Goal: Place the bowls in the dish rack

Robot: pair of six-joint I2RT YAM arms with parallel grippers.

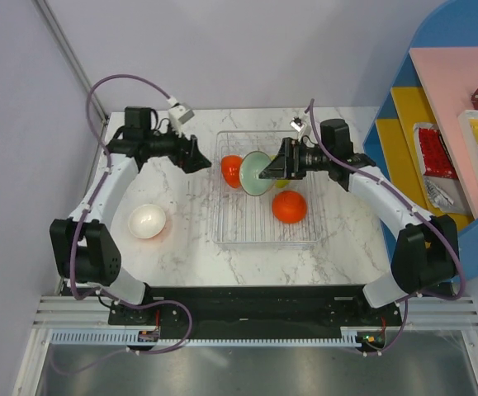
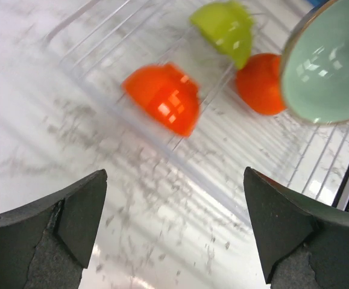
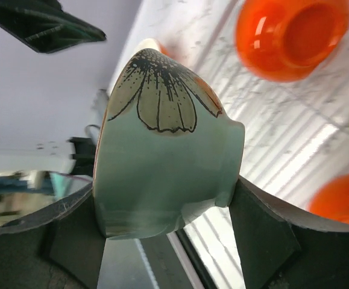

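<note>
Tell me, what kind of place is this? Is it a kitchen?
Probably a robot test lab, not a real kitchen: a left arm and right arm are bolted beside a marble-look table, and the dish rack sits on it.

Between the black fingers [image 3: 264, 235] of our right claw [image 3: 168, 223] we see a pale mint bowl [image 3: 162, 174] bearing a black-outlined flower, with orange bowls [image 3: 292, 36] beyond the claw over a grey-veined white table [image 1: 181, 239].

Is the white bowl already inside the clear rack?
No, the white bowl sits on the table, left of the dish rack.
</note>
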